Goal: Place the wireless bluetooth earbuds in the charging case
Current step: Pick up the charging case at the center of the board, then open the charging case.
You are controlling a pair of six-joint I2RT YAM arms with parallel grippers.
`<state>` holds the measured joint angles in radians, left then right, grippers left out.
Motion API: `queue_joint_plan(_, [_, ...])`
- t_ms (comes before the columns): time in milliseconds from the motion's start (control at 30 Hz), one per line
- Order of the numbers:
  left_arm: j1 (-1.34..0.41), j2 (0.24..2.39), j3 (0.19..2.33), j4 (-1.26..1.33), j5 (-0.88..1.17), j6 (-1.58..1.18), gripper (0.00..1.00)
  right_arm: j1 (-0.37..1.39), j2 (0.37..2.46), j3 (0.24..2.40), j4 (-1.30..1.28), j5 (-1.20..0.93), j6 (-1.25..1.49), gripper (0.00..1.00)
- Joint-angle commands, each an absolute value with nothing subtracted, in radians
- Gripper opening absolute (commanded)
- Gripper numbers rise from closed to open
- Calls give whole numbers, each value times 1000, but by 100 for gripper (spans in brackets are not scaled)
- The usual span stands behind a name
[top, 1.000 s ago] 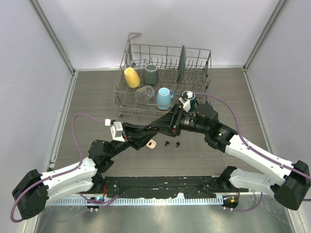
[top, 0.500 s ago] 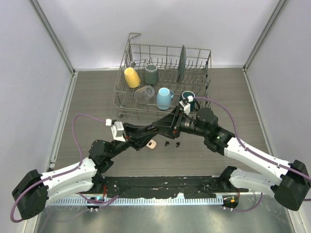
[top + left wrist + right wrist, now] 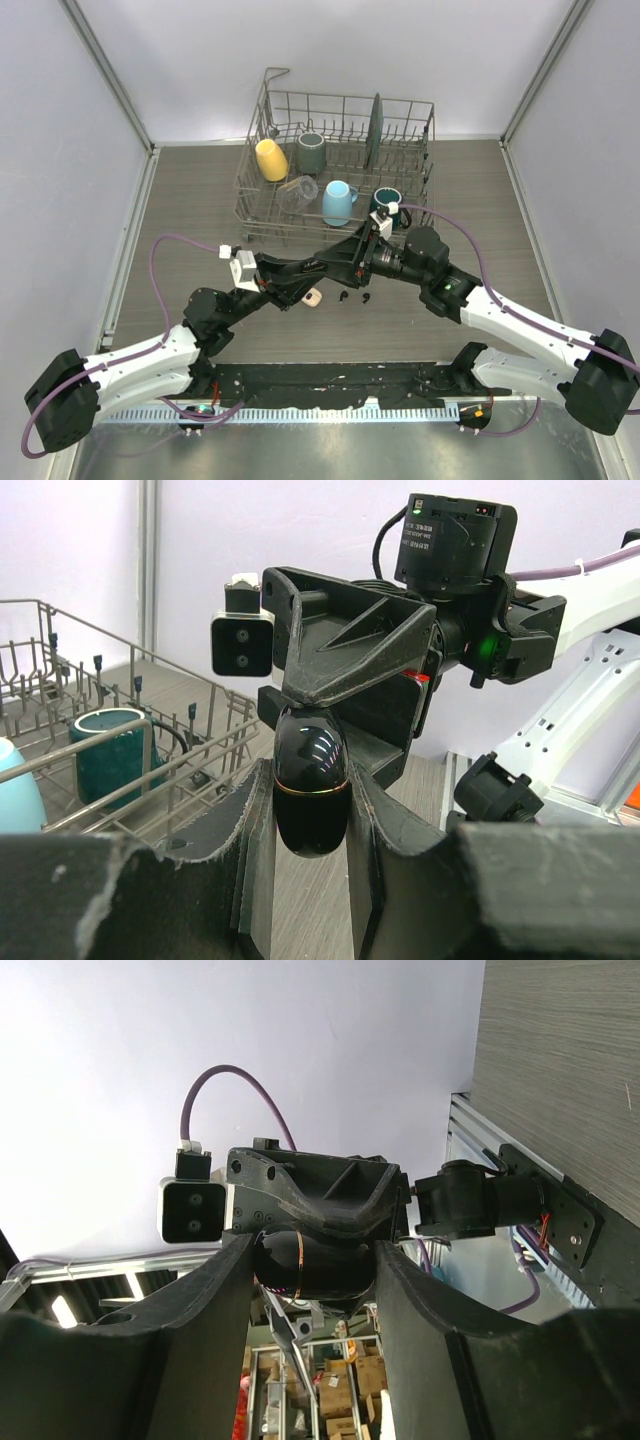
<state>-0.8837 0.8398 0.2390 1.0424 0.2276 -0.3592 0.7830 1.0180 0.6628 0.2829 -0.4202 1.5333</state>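
Note:
The charging case (image 3: 311, 780) is a glossy black egg with a thin gold band, held in the air between both arms. My left gripper (image 3: 310, 802) is shut on its lower half. My right gripper (image 3: 310, 1272) is shut on the case (image 3: 300, 1265) from the opposite side, lengthwise. In the top view the two grippers meet at mid-table, left gripper (image 3: 312, 268) against right gripper (image 3: 340, 258), and the case is hidden between them. Two black earbuds (image 3: 344, 296) (image 3: 365, 298) lie on the table just in front of the grippers. A cream-white object (image 3: 313, 297) lies to their left.
A wire dish rack (image 3: 262, 205) stands at the back of the table. It holds a yellow cup (image 3: 271, 159), a grey mug (image 3: 311, 152), a clear glass (image 3: 299, 193), a light-blue mug (image 3: 338, 203), a dark teal mug (image 3: 383, 200) and an upright plate (image 3: 376, 130).
The right gripper has turned slightly. Both grippers stay closed on the case, and the earbuds have not moved.

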Motion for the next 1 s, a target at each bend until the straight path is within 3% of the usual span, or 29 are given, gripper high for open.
queue_joint_plan(0, [-888,818,268,1187,210,-342,0,778,1012,652,235,-376,1516,50])
queue_joint_plan(133, [-890,815,268,1184,216,-341,0,778,999,716,92,-336,1436,56])
queue_joint_plan(433, [-890,810,270,1170,219,-334,0,778,988,761,40,-321,1385,60])
queue_joint_plan(767, [-890,773,270,1103,218,-327,0,776,861,785,-78,-175,1185,57])
queue_joint_plan(967, [-890,773,278,1085,221,-322,0,782,899,943,-274,-193,1002,51])
